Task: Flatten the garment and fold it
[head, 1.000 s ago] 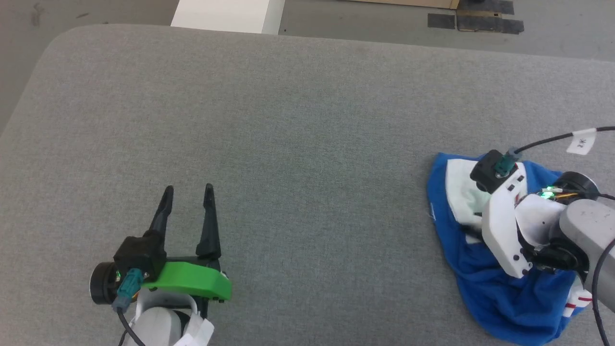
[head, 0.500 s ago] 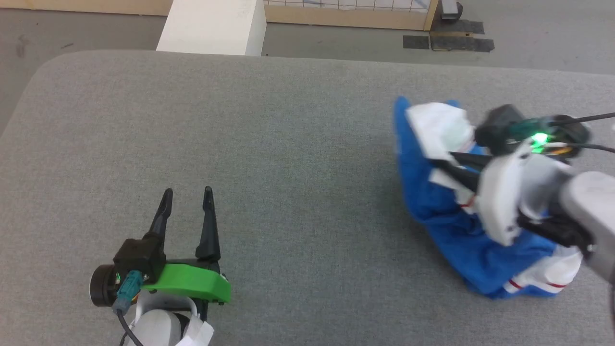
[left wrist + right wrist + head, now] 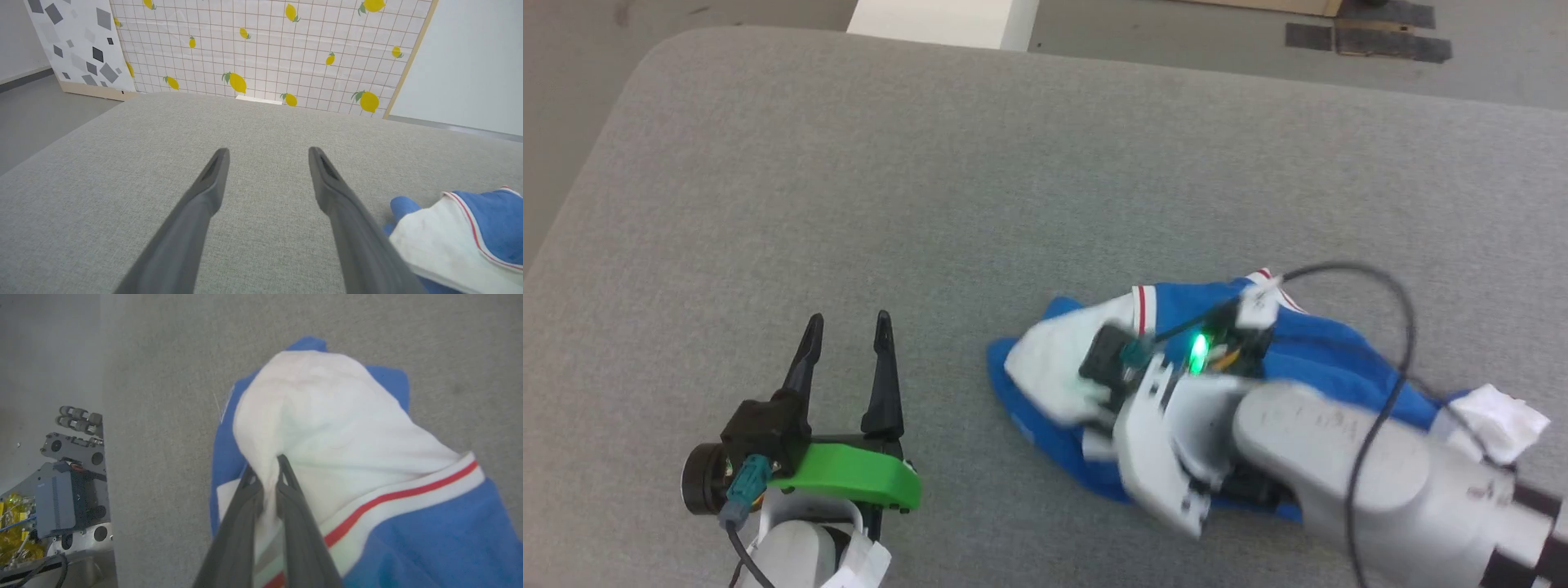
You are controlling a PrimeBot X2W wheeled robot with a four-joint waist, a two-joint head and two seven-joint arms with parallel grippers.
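The garment [image 3: 1323, 343] is a crumpled royal blue shirt with white sleeves and red trim, bunched on the grey table [image 3: 1013, 188] right of centre. My right gripper [image 3: 265, 467] is shut on a fold of the garment's [image 3: 327, 420] white sleeve cloth, pinched between the two dark fingers. In the head view its fingers are hidden under the white wrist and the cloth. My left gripper [image 3: 847, 324] rests low at the front left, open and holding nothing. Its wrist view shows the garment's [image 3: 457, 241] white sleeve edge just right of the right finger [image 3: 343, 212].
The table's rounded far-left corner and left edge drop to grey floor. A white block [image 3: 943, 20] stands beyond the far edge. A lemon-print panel [image 3: 261, 53] rises behind the table. A black cable [image 3: 1380, 286] loops over my right arm. The robot's base [image 3: 65, 490] shows beside the table.
My right gripper has shut on the garment, lifted it, and dragged it leftward toward the table's middle. The head camera shifted meanwhile. The left gripper has stayed put and open.
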